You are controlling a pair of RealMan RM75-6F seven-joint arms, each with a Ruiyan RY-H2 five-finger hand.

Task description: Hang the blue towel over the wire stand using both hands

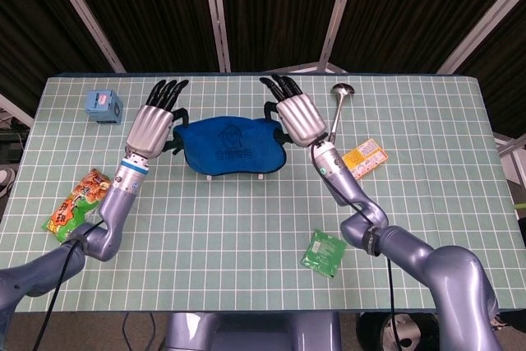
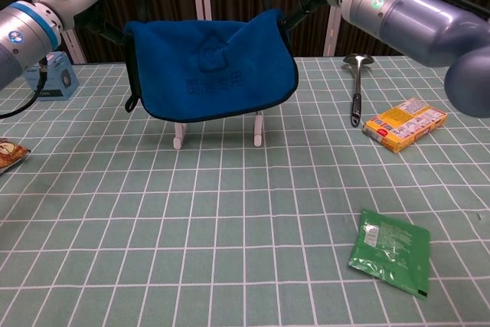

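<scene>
At table centre: blue towel (image 2: 208,67) held up by both hands at wire stand (image 2: 258,129), only the stand's feet visible. Left hand (image 1: 153,127) and right hand (image 1: 298,119) grip its top corners, fingertips hidden.

The blue towel (image 2: 210,70) is held up by my two hands at the wire stand (image 2: 258,129) in front of me, spread wide and hanging down, with a faint printed logo and characters across its front. Its lower hem curves in a dark-edged arc just above the stand's two white-tipped feet, which peek out beneath it on the green gridded table (image 2: 230,227). The top edge dips in the middle and rises at both corners. From my head view the towel (image 1: 233,144) hides nearly all of the stand, only the feet showing.
</scene>
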